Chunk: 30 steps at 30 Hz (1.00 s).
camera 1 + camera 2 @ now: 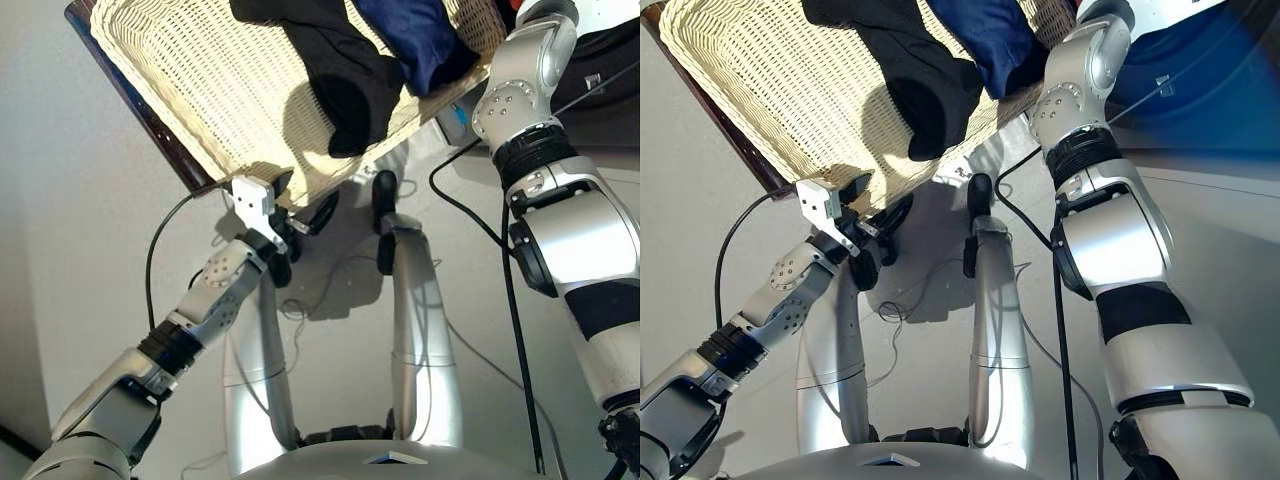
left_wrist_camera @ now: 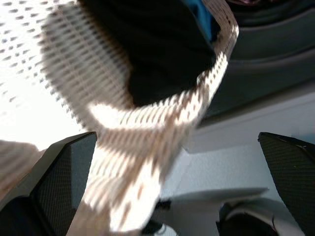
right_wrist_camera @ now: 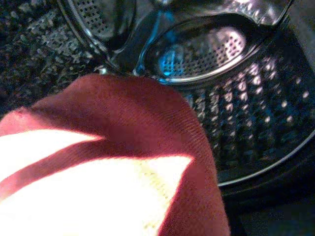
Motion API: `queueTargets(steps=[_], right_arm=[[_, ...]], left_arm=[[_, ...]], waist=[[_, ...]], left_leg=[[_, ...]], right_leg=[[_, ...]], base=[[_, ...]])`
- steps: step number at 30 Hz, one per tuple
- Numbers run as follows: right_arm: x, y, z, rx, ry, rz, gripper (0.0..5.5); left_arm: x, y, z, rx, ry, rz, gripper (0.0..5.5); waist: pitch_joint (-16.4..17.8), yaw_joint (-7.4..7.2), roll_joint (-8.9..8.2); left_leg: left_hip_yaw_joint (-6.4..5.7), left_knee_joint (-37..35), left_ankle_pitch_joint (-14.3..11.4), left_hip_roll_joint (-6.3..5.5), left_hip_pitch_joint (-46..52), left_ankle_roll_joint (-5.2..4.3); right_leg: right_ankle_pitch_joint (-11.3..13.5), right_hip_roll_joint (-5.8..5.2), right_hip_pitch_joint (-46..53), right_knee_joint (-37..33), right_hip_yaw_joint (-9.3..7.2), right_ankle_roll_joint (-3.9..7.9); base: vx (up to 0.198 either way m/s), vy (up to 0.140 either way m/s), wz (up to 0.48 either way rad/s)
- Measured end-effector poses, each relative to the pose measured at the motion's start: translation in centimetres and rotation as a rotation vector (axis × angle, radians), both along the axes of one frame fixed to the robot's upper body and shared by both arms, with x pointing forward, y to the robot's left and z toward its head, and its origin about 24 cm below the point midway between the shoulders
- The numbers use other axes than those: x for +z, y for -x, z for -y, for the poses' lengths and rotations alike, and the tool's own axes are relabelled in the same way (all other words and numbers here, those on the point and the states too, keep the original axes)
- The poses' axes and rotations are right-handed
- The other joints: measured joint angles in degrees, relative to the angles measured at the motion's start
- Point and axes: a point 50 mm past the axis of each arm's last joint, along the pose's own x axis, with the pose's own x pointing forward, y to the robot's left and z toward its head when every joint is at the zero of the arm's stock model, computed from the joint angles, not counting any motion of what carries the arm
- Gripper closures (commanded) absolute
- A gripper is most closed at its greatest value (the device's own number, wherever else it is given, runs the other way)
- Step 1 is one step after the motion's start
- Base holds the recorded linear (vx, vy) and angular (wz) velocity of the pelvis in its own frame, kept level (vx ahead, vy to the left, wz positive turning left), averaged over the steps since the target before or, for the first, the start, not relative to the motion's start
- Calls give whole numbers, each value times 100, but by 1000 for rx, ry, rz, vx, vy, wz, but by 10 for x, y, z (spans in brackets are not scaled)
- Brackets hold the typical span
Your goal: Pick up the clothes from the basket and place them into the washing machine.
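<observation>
The cream wicker basket (image 1: 200, 90) fills the upper part of the head views. In it lie a black garment (image 1: 340, 70) and a navy garment (image 1: 420, 35), both at its right end, the black one ending short of the near rim. My left gripper (image 1: 300, 200) is open at the basket's near edge, and the woven rim (image 2: 162, 128) lies between its fingers. My right arm reaches up out of the head views. The right wrist view shows a coral-red garment (image 3: 123, 128) close in front, inside the washing machine's perforated steel drum (image 3: 256, 108). The cloth hides the right fingers.
The basket rests on a dark brown board (image 1: 150, 130) whose edge sticks out on the left. A black cable (image 1: 505, 300) hangs beside my right arm, and thin cables lie on the pale floor (image 1: 330, 290) below the basket.
</observation>
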Motion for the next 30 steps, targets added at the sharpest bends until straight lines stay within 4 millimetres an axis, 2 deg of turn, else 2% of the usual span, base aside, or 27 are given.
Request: queueTargets(steps=[3,4,6,8,9,11,14,17,20,21,25,27,30], right_arm=[[13,-6,-17,118,171,-57,550],[14,-6,-25,155,192,-58,550],[13,-8,-46,228,234,-60,550],[13,-7,-59,271,256,-45,550],[14,-6,-65,290,260,-35,550],[18,-3,-75,325,270,-6,550],[21,-2,-77,336,262,5,550],[28,-2,-64,312,184,19,550],[35,-2,-42,260,87,14,550],[38,-2,-35,241,45,18,550],[45,3,-4,154,-92,45,550],[48,6,13,111,-140,60,550],[48,12,41,57,-267,74,550]], left_arm=[[-2,2,0,-3,5,-9,0],[-3,3,1,-11,12,-12,0],[-6,7,0,-21,25,-27,0],[-8,10,1,-37,29,-31,0],[-8,12,2,-44,32,-32,0],[-6,13,3,-54,37,-22,0],[3,11,3,-54,50,11,0],[10,9,-2,-33,63,38,0],[9,10,-4,-28,76,28,0],[8,11,-4,-27,78,23,0],[-1,16,-4,-34,71,-10,0],[0,18,-3,-42,76,-7,0],[3,21,1,-72,74,4,0]], waist=[[-64,257,133],[-70,359,145],[-81,417,162],[-81,491,163],[-81,516,163],[-81,554,162],[-80,600,160],[-76,614,154],[-75,620,152],[-75,582,151],[-75,466,149],[-76,448,148],[-76,445,148]], left_leg=[[-22,-379,126,-17,12,-67],[-70,-462,205,-49,36,-99],[-156,-506,332,-106,61,-160],[-226,-508,405,-106,61,-212],[-265,-519,422,-95,60,-238],[-240,-537,460,-108,64,-213],[-231,-537,456,-119,65,-206],[-227,-521,416,-138,79,-141],[-221,-411,369,-152,74,-105],[-223,-408,326,-149,71,-99],[-153,-396,346,-180,42,-16],[-82,-378,342,-176,-3,10],[-4,-195,263,-173,-105,109]], right_leg=[[14,-6,3,-297,-71,-21],[30,-9,11,-316,-90,-46],[161,-66,47,-236,-173,-242],[212,-100,111,-196,-317,-313],[173,-105,140,-196,-384,-326],[140,-127,151,-172,-447,-304],[66,-180,198,-198,-505,-277],[49,-207,218,-167,-524,-267],[13,-229,221,-79,-497,-277],[4,-231,218,-93,-474,-233],[58,-254,188,-140,-359,-150],[97,-256,134,-158,-308,-103],[84,-256,9,3,-212,-60]], base=[[7,1,68],[25,0,285],[30,7,437],[22,9,347],[23,11,227],[11,7,89],[0,0,0],[0,0,0],[0,0,0],[0,0,0],[0,0,0],[0,0,0],[0,0,0]])
